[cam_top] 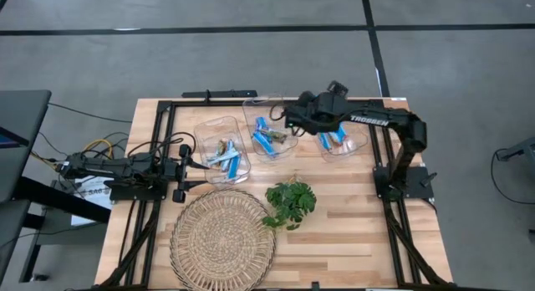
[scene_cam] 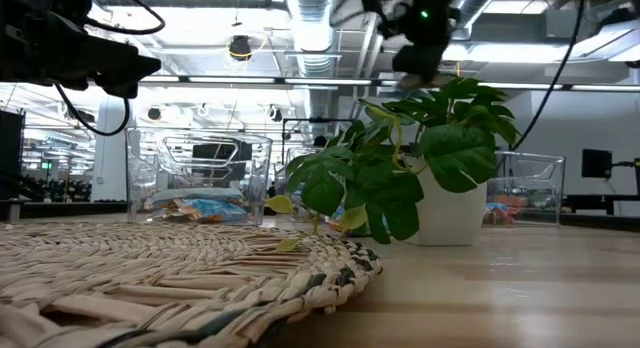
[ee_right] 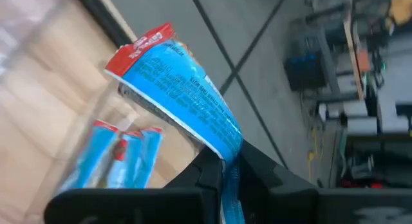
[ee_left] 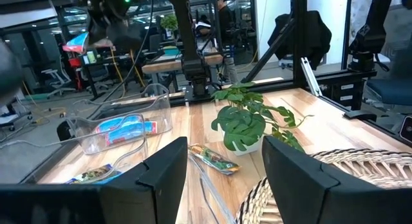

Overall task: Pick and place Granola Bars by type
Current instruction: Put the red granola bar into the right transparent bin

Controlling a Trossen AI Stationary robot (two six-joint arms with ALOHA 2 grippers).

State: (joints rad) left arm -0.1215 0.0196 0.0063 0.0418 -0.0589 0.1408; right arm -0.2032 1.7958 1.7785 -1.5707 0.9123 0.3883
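My left gripper (cam_top: 203,165) waits with its fingers apart and nothing between them, parked just short of the nearest clear bin (cam_top: 223,149), I judge to keep clear of the working arm. My right gripper (cam_top: 287,117) is clamped on a blue granola bar (ee_right: 183,102), held above the bins because it is mid-transfer. Which bin lies beneath it I cannot tell; the other bars (cam_top: 267,140) overlap too much to count.

Overhead view straight down on table (cam_top: 351,232), tabletop-level view across it, 2 wrist views, plant (cam_top: 291,202) shared.
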